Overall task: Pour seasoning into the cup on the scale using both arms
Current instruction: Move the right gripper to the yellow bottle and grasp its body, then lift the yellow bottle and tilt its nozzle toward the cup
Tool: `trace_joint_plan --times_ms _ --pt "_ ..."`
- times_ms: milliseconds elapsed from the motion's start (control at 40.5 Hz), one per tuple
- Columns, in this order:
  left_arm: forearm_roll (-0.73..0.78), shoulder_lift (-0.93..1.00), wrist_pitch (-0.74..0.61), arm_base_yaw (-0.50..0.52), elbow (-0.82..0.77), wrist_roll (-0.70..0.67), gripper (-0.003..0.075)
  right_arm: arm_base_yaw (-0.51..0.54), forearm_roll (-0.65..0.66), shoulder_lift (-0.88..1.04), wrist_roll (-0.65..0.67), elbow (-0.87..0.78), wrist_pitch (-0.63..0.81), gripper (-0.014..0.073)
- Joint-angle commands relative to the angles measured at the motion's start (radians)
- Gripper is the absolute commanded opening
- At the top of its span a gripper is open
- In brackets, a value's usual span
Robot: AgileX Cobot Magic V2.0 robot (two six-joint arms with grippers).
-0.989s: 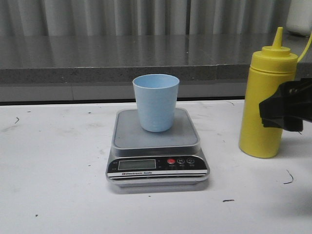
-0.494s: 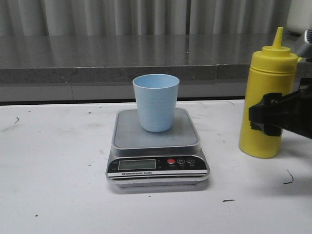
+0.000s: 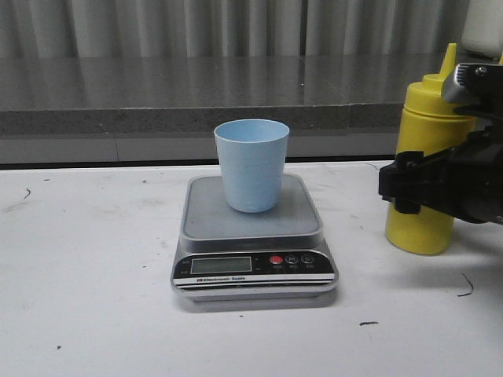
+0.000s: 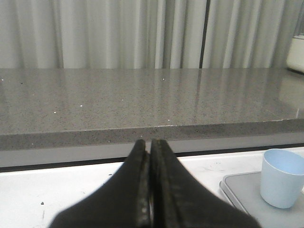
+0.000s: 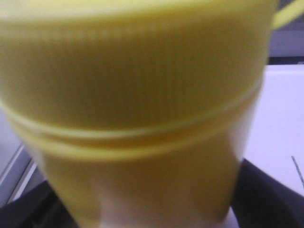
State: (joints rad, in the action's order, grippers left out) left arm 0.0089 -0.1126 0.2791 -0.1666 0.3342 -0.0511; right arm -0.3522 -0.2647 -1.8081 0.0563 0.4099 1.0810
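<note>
Yellow squeeze bottle (image 3: 428, 161) stands upright on the white table (image 3: 86, 298), at the robot's right, well apart from the scale (image 3: 253, 236). Its pointed nozzle is partly behind the arm's grey housing. Right gripper (image 3: 409, 186) sits across the bottle's middle, black fingers reaching round the body on both sides. Whether the fingers press the plastic or only flank it, I cannot tell from the front.

Right wrist view: bottle (image 5: 137, 118) fills nearly the whole picture, blurred; ribbed screw cap and the ring below it are readable, with a black finger (image 5: 270, 199) on either side of the body. Contact still not certain.

Pale blue cup (image 3: 251, 165) stands upright on the scale's steel platform, toward the back of it. Display, red button and "Electronic Scale" label face the front camera.

Left wrist view: left gripper (image 4: 150, 185) fingers pressed together, holding nothing, with the cup (image 4: 283, 178) and a platform corner off to one side. Grey stone ledge (image 4: 142, 99) and pleated curtain (image 4: 118, 33) lie behind.
</note>
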Motion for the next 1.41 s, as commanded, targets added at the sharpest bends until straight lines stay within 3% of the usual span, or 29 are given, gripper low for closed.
trace_joint_plan --times_ms 0,297,395,494,618,840,1087,1384 --pt "-0.009 -0.01 -0.083 0.0 0.027 -0.008 -0.002 -0.002 0.01 0.007 -0.001 0.018 0.134 0.0592" --pt "-0.009 -0.01 -0.083 0.0 0.027 -0.008 -0.002 -0.002 0.01 -0.016 -0.001 0.018 0.187 0.0584" --pt "-0.009 -0.01 -0.083 0.0 0.027 -0.008 -0.002 -0.002 0.01 -0.016 -0.001 0.018 0.191 0.0491" --pt "-0.009 -0.01 -0.086 0.0 0.023 -0.008 -0.002 -0.002 0.01 -0.016 -0.001 0.017 0.194 0.0315" --pt "-0.009 -0.01 -0.09 0.0 0.018 -0.008 -0.002 -0.002 0.01 -0.016 -0.001 0.017 0.198 0.0185" --pt "-0.009 -0.01 -0.092 0.0 0.018 -0.008 -0.002 -0.002 0.01 0.028 -0.036 0.017 0.202 0.017" --pt "-0.009 -0.01 -0.092 0.0 0.018 -0.008 -0.002 -0.002 0.016 0.169 -0.305 0.046 0.114 0.017" --pt "-0.009 -0.01 -0.092 0.0 0.018 -0.008 -0.002 -0.002 0.056 0.266 -0.664 0.222 -0.217 0.017"
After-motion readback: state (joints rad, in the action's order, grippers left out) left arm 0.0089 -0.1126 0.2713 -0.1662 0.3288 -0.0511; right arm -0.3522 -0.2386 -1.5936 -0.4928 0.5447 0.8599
